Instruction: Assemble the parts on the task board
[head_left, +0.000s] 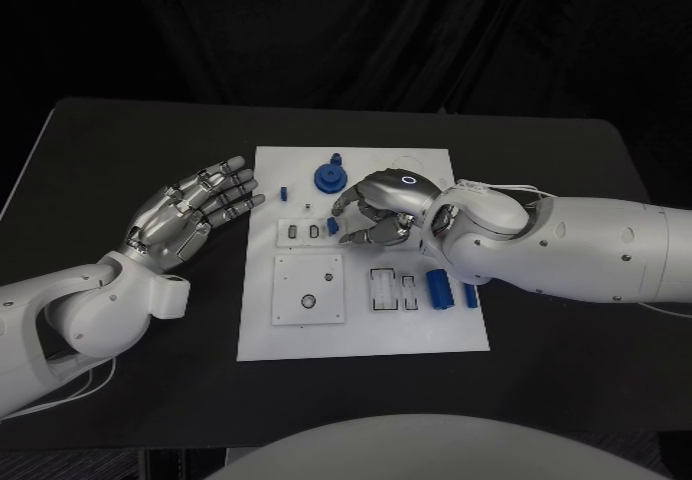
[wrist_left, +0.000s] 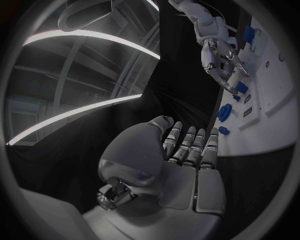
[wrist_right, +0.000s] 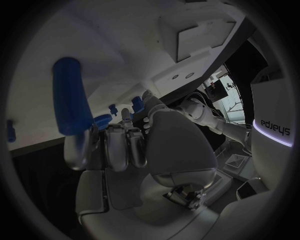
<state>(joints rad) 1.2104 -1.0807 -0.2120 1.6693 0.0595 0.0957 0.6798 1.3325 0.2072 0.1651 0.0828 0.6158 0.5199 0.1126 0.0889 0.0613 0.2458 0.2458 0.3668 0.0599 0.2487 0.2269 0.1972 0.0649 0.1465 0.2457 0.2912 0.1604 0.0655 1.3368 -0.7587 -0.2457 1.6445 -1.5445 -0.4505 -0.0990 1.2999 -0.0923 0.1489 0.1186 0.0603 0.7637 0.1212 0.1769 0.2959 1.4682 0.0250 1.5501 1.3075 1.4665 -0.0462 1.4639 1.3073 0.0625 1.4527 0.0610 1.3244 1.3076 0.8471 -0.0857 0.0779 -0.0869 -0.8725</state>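
Right hand (head_left: 378, 210) is hovering with its fingertips beside a small blue part (head_left: 333, 227) over the task board (head_left: 364, 330). Left hand (head_left: 195, 208) is hovering beside the board, fingers spread, holding nothing.

table (head_left: 130, 150): looked matt black, smooth
task board (head_left: 433, 335): white, matt, plastic-looking plate
parts (head_left: 438, 289): blue, smooth plastic, slight sheen
left hand (head_left: 195, 210): silvery, metallic finish
right hand (head_left: 378, 208): same silver sheen
arms (head_left: 606, 245): glossy white shells
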